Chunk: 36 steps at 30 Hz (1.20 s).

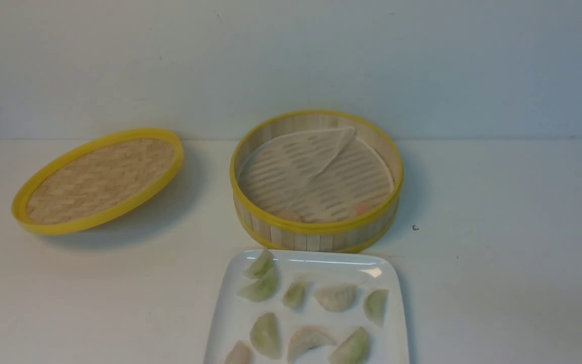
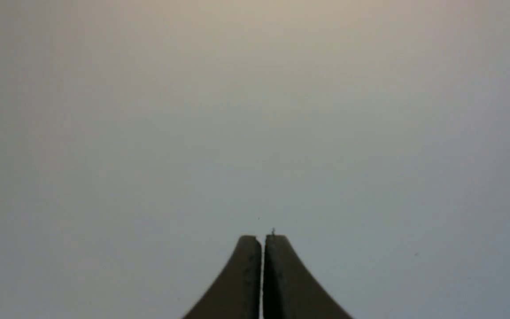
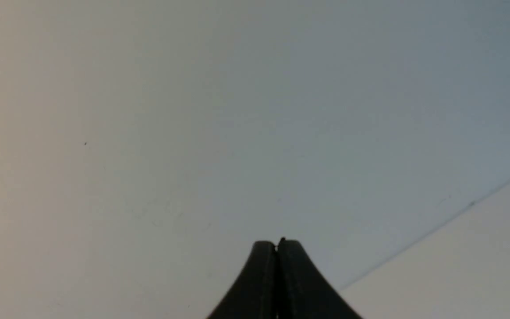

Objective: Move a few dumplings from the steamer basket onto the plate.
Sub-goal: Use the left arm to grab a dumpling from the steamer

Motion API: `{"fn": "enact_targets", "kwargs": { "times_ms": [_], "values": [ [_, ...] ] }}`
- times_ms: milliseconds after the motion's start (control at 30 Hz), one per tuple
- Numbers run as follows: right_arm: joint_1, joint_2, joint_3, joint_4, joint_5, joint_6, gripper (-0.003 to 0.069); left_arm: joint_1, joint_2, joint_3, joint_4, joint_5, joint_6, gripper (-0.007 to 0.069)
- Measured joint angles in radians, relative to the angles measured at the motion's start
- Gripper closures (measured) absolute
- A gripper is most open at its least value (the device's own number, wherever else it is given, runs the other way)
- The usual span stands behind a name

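The steamer basket (image 1: 316, 228) stands at the middle of the table, its white liner sheet (image 1: 301, 162) folded back on one side. Two pinkish-orange dumplings (image 1: 362, 207) (image 1: 291, 216) peek over its near rim, partly hidden by it. Just in front lies the white plate (image 1: 230, 316), cut off by the frame's lower edge, carrying several pale green and whitish dumplings (image 1: 336, 297). Neither arm shows in the front view. The left gripper (image 2: 262, 237) is shut and empty over a plain pale surface. The right gripper (image 3: 276, 243) is also shut on nothing.
The flat woven lid (image 1: 99, 179) with a yellow rim leans tilted at the left of the basket. A pale wall rises behind the table. A small dark speck (image 1: 415, 228) lies right of the basket. In the right wrist view a thin seam line (image 3: 436, 226) crosses the pale background.
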Motion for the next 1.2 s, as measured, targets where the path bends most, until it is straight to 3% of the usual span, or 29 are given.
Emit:
{"fn": "enact_targets", "kwargs": {
  "times_ms": [67,233,267,400,433,500,667,800,967,1200],
  "values": [
    [0.0,0.0,0.0,0.003,-0.017,0.0,0.0673,0.0,0.098,-0.136,0.068,0.145,-0.002,0.0631],
    [0.0,0.0,-0.008,-0.001,-0.013,0.003,0.0673,0.0,0.345,-0.384,0.097,0.549,0.058,0.0631],
    [0.003,0.0,-0.04,-0.002,0.08,0.003,0.0673,-0.004,0.43,-0.449,0.087,0.679,0.11,0.0631],
    [0.025,0.016,-0.211,-0.008,0.372,-0.045,0.0673,-0.023,0.657,-0.567,0.002,0.956,0.267,0.0631],
    [0.027,0.024,-0.222,-0.008,0.388,-0.054,0.0673,-0.025,0.668,-0.571,-0.005,0.967,0.276,0.0631],
    [0.032,0.108,-0.373,-0.008,0.597,-0.097,0.0673,-0.038,0.809,-0.598,-0.12,1.053,0.399,0.0631],
    [0.034,0.338,-0.635,-0.013,0.92,-0.242,0.0673,-0.122,1.025,-0.622,-0.255,1.069,0.618,0.0631],
    [0.034,0.491,-0.763,-0.015,1.076,-0.387,0.0673,-0.241,1.17,-0.695,-0.26,1.053,0.665,0.0631],
    [0.034,0.561,-0.789,0.006,1.139,-0.439,0.0673,-0.351,1.358,-0.897,-0.244,1.088,0.686,0.0631],
    [0.034,0.566,-0.789,0.056,1.159,-0.446,0.0673,-0.409,1.623,-1.241,-0.167,1.127,0.709,0.0631]
  ]
}}
